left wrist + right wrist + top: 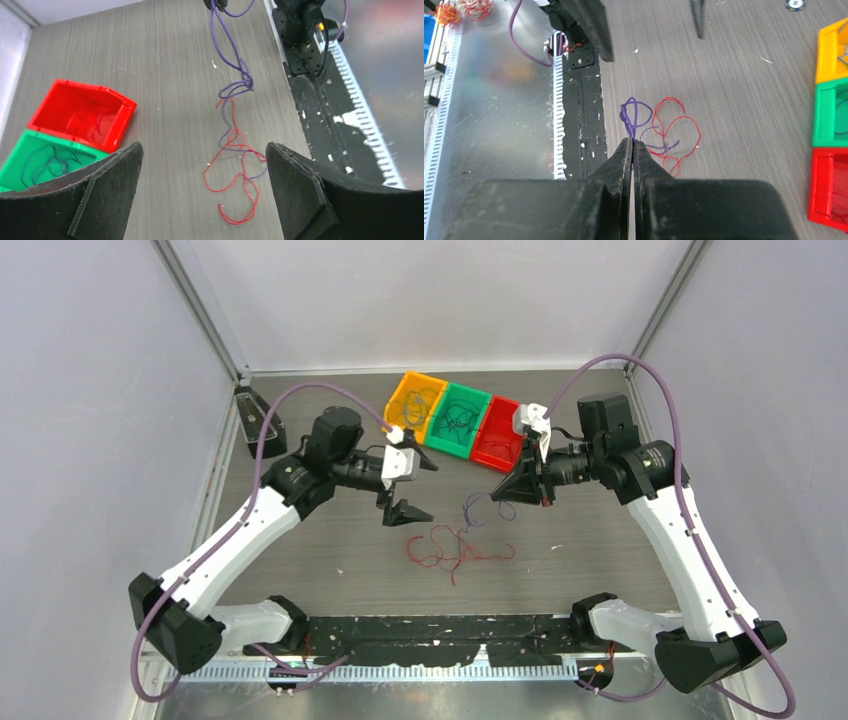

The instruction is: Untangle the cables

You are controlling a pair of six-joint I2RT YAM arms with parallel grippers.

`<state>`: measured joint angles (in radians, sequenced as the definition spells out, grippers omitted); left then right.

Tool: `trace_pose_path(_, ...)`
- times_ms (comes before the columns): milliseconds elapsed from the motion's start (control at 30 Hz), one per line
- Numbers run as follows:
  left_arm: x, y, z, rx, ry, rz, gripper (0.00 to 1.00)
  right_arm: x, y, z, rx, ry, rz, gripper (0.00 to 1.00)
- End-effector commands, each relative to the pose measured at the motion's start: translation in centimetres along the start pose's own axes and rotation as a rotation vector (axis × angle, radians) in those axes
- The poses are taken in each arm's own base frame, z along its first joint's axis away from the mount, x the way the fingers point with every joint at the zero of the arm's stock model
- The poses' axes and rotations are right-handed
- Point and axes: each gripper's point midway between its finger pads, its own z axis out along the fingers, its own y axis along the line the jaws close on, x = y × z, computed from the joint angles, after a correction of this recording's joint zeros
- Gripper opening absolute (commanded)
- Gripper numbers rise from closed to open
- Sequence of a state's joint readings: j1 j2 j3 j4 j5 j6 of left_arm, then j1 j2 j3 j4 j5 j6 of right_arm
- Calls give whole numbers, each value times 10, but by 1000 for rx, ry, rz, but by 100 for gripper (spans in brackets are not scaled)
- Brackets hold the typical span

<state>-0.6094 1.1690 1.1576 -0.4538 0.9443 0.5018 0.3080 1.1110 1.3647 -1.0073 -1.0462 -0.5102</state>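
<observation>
Above the grey table [330, 550], the right gripper [631, 145] is clamping the thin purple wire [243, 84] aloft, the left gripper [202, 150] gaping. Its tail is snagging the thin red wire [440, 558] lying below, so 2 are awaiting separation.

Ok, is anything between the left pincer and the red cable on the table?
Nothing visible. The open left pincer hangs above the red cable; only the purple cable, pinched in the right pincer, tangles through it.
</observation>
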Motion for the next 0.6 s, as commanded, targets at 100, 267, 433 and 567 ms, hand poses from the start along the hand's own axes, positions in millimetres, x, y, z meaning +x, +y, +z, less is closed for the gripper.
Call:
trace_pose_path(100,-25,7,32,92,-15,301,80,-7,24,-2,-78,-10,-116,5)
trace_pose_path(267,-22,-12,52,176,-17,326,68,-10,25,1,-87,-8,-131,5)
trace_pose_path(433,-6,-16,64,178,19,313,49,-16,26,0,-87,-19,-137,5)
trace_pose_path(567,-8,-18,66,149,-23,254,39,-15,23,0,-72,-18,-134,5)
